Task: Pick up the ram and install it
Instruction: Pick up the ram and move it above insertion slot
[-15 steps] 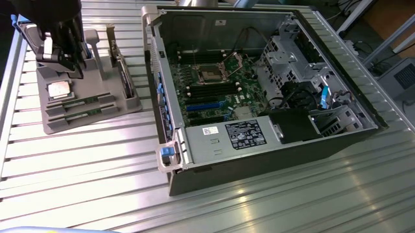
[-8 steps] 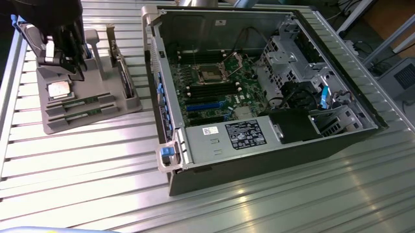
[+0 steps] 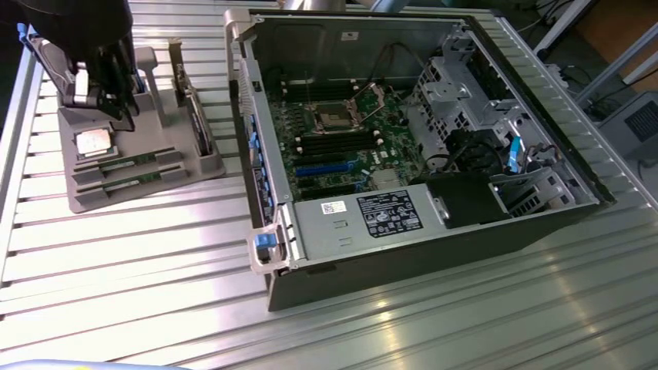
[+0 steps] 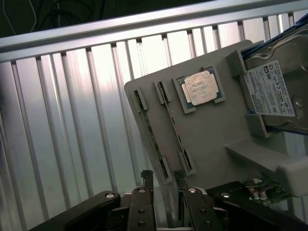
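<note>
Green ram (image 3: pixel 132 161), grey tray (image 3: pixel 196 168), silver CPU (image 3: pixel 92 142)

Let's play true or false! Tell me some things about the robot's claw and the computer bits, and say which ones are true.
1. The gripper is holding a ram stick. False: it is open and holds nothing, and both ram sticks lie in slots of the grey tray.
2. The silver CPU chip lies on the grey tray. True.
3. The computer case is closed up. False: its side is open and the motherboard shows inside.
4. The hard drive with the white label sits at the tray. True.
</note>
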`<state>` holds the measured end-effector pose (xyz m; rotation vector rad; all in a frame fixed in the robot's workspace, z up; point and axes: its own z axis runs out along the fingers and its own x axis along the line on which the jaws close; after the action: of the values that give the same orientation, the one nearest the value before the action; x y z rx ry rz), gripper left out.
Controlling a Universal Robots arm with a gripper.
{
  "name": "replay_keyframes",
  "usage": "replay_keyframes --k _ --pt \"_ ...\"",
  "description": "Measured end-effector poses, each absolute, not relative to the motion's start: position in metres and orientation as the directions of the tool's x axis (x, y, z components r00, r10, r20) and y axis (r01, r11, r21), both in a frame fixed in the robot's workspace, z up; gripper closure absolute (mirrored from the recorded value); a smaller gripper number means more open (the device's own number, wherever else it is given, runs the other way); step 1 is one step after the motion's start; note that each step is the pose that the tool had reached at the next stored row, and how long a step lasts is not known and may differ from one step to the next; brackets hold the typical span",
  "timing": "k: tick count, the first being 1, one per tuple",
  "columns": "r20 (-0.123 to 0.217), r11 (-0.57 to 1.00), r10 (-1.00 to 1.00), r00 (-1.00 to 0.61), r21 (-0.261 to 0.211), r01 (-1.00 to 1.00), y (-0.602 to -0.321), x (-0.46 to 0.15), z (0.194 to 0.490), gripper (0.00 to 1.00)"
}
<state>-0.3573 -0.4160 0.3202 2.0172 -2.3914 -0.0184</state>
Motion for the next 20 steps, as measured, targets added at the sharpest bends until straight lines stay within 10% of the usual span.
replay_keyframes --k 20 --pt "0.002 0.169 -0.986 -0.169 0.017 -0.986 -0.416 -0.357 0.307 0.70"
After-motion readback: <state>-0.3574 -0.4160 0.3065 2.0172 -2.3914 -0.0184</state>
